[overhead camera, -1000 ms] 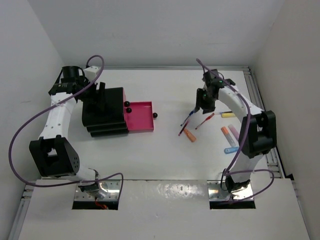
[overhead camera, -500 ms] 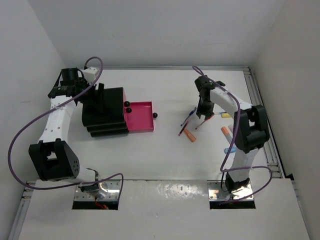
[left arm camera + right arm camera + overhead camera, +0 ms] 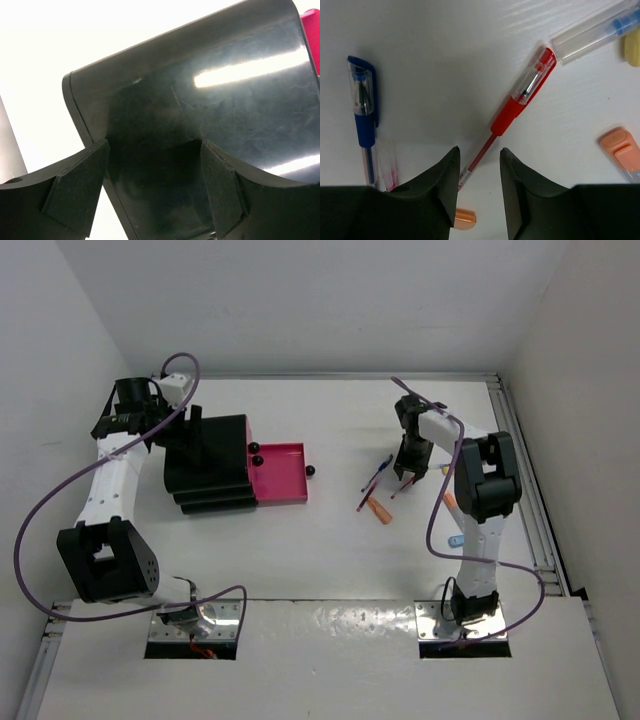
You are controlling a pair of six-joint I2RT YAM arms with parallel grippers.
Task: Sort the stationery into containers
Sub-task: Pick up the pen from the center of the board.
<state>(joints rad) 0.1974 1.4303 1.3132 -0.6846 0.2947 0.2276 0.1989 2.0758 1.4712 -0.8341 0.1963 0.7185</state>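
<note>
White table (image 3: 330,550), matte, boxed in by plain white walls on three sides: back wall (image 3: 320,300) along the far edge, left wall (image 3: 40,360), right wall (image 3: 590,390). Aluminium rail (image 3: 510,420) runs down the table's right edge. Glossy white ledge (image 3: 330,625) at the near edge, overhead light glaring off it. Lighting even, shadows soft.

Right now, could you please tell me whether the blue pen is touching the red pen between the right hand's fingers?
Apart. The right wrist view shows a strip of bare table between the blue pen and the red pen.
</note>
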